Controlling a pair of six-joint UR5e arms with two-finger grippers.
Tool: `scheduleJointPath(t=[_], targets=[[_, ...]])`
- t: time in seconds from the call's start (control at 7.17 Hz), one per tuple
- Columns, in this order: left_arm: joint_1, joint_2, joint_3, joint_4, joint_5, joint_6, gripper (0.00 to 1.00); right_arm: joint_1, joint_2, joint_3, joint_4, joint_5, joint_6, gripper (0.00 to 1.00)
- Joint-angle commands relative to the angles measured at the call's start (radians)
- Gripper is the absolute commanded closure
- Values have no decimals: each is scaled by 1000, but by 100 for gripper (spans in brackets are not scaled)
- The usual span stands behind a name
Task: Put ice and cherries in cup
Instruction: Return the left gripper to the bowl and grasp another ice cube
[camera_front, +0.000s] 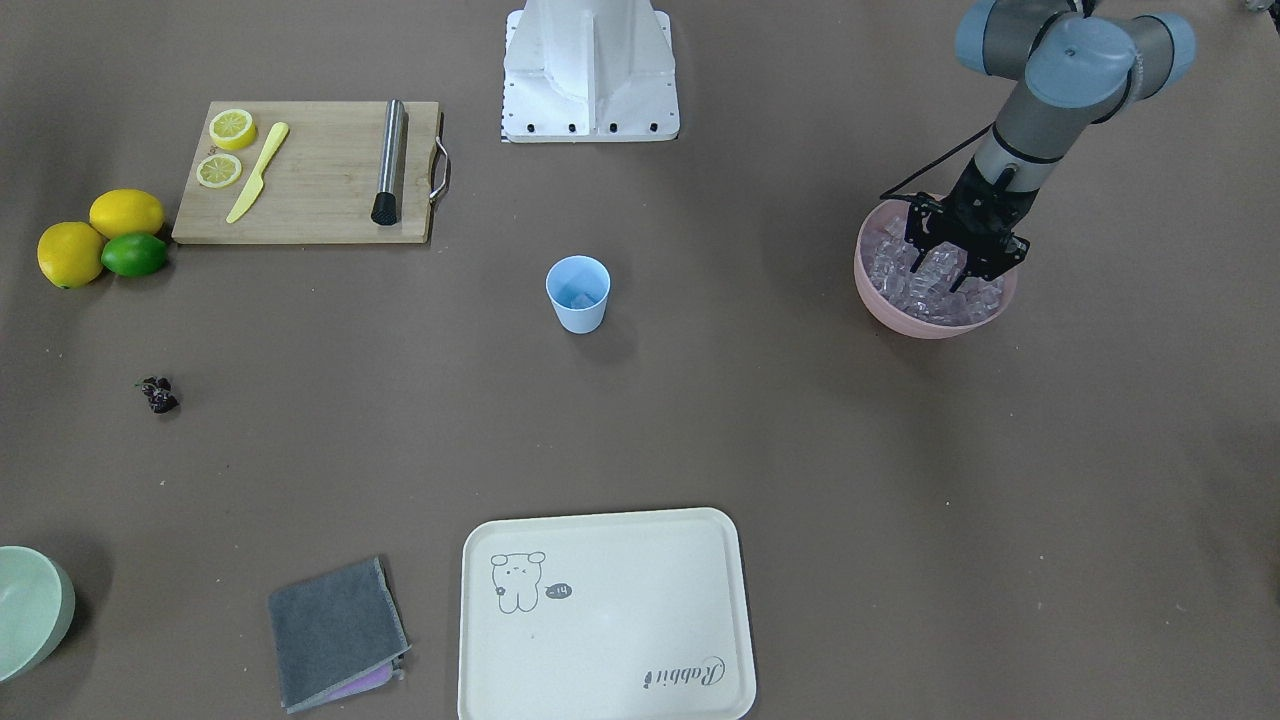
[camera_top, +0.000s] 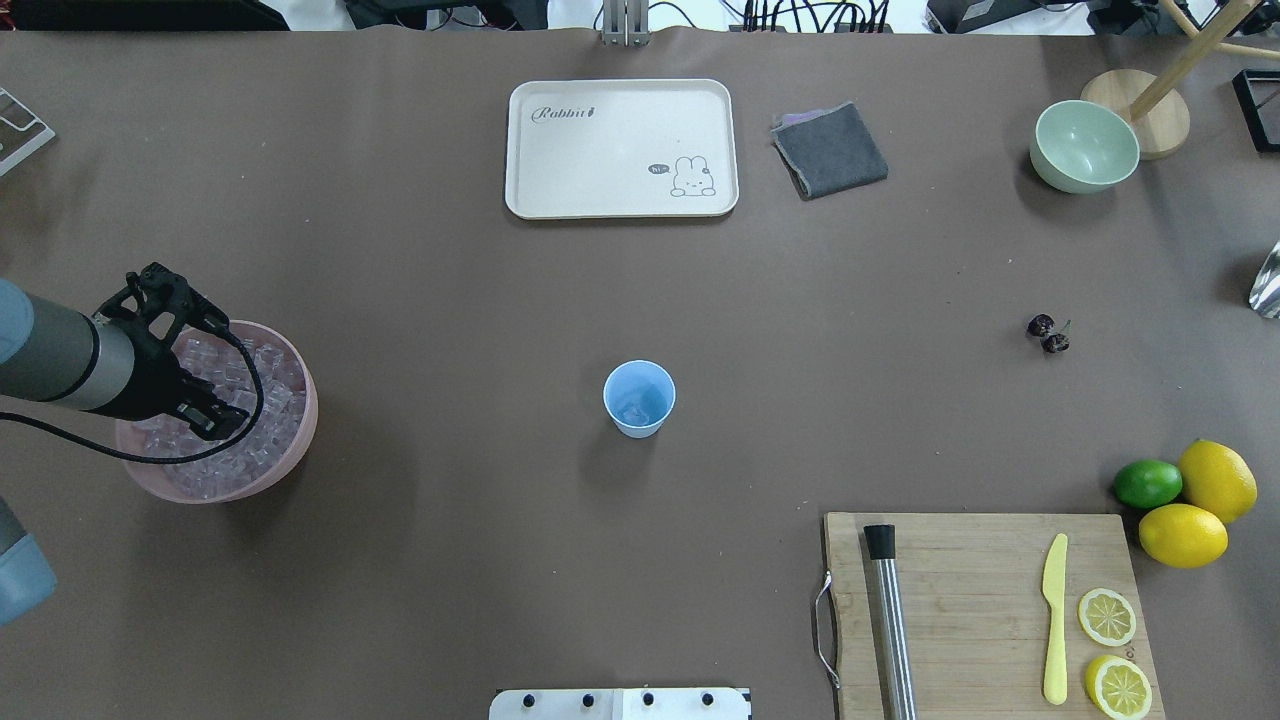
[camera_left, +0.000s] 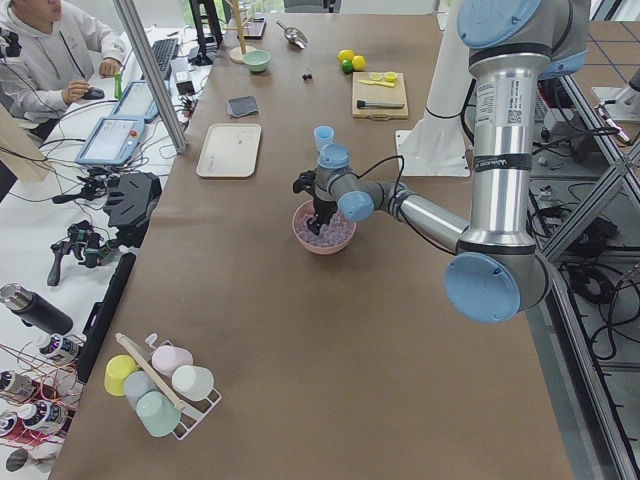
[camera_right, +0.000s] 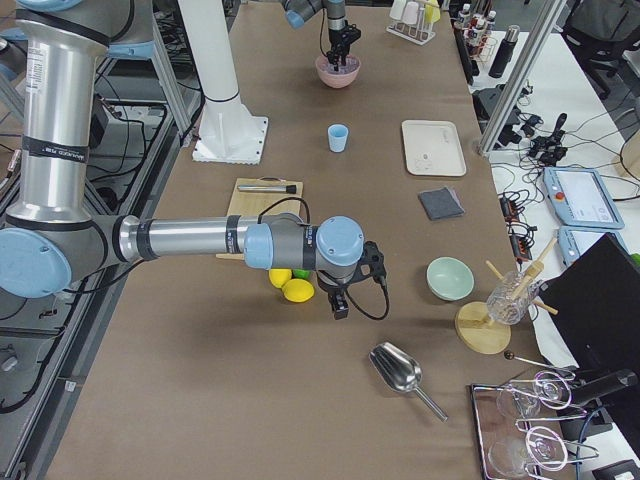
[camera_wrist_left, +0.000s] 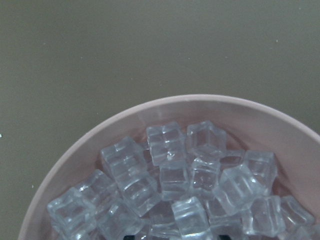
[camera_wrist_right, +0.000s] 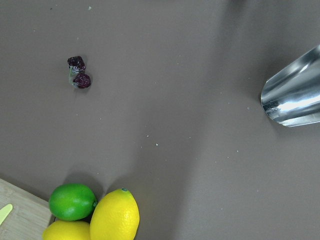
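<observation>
Right now the left gripper is down inside the pink bowl, its jaws spread apart among the ice. From the front view I cannot be sure whether a cube sits squarely between the fingers.

The cup stands upright mid-table, well apart from the bowl, with what looks like one cube already in its bottom. The cherries lie on the bare table far over on the robot's right.

The main risks, as I judge them:

- **Slipping cube:** the cubes are glassy and packed close, so a pinch that lands off-centre would likely squirt one out sideways.
- **Double grab:** the fingers may also wedge between two cubes and lift both, dropping one on the way.
- **Long carry:** a weak hold could lose the cube over the open table before it reaches the cup.
- **Tipped cup:** the cup looks light and narrow, so a low approach that clips its rim could knock it over and spill what it holds.

The right gripper hangs over the table near the cherries. Its jaws stand wide open. The cherries are tiny with thin stems, so a slightly misplaced pinch could miss them or just nudge them aside.
</observation>
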Motion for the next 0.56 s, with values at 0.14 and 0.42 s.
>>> scheduleJointPath(t=[0.14,0.42], targets=[[2,6,-11,2,0,-4,100,0,-3,-3,0,1,1,1],[-22,11,-65,8,-62,-4,100,0,-3,-3,0,1,4,1]])
